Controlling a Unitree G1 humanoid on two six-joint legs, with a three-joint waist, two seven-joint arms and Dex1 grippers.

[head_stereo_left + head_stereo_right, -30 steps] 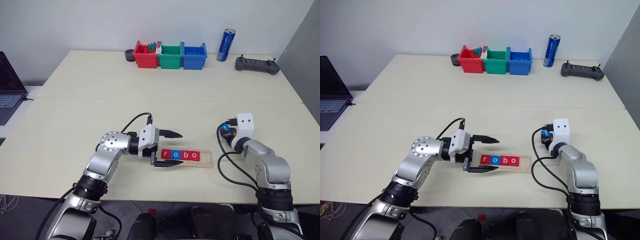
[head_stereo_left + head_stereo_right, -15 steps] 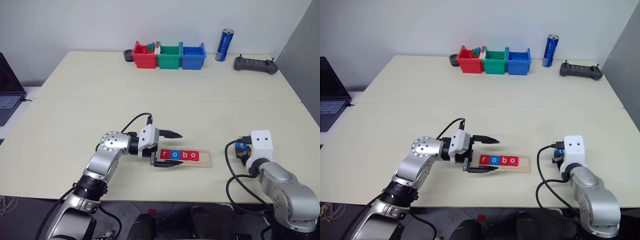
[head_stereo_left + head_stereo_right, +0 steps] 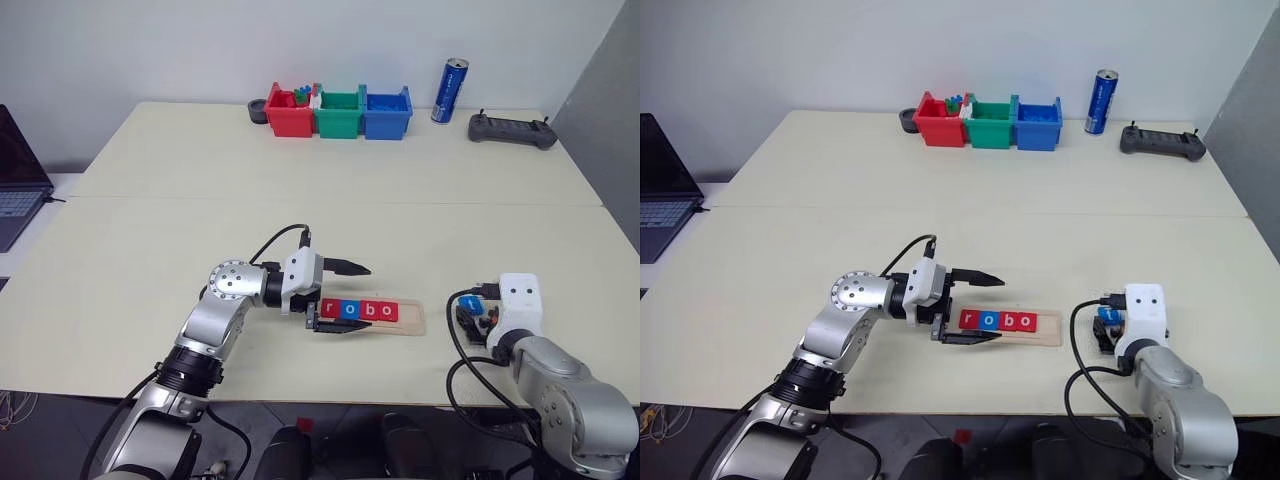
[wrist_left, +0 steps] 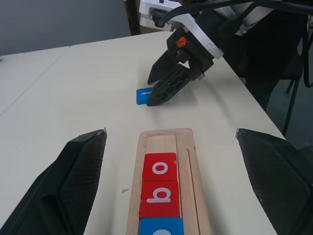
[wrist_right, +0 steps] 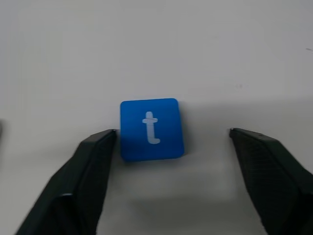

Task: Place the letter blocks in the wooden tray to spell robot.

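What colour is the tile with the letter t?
Blue, with a white letter: the t tile shows best in the right wrist view.

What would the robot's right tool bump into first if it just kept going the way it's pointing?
Probably the blue t block, lying flat on the table between the open fingers of the right tool, nearer one finger; past it, bare tabletop.

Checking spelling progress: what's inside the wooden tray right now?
The wooden tray holds four letter blocks in a row reading r, o, b, o. The end slot nearer the right gripper is bare wood. The blue t block lies on the table, outside the tray.
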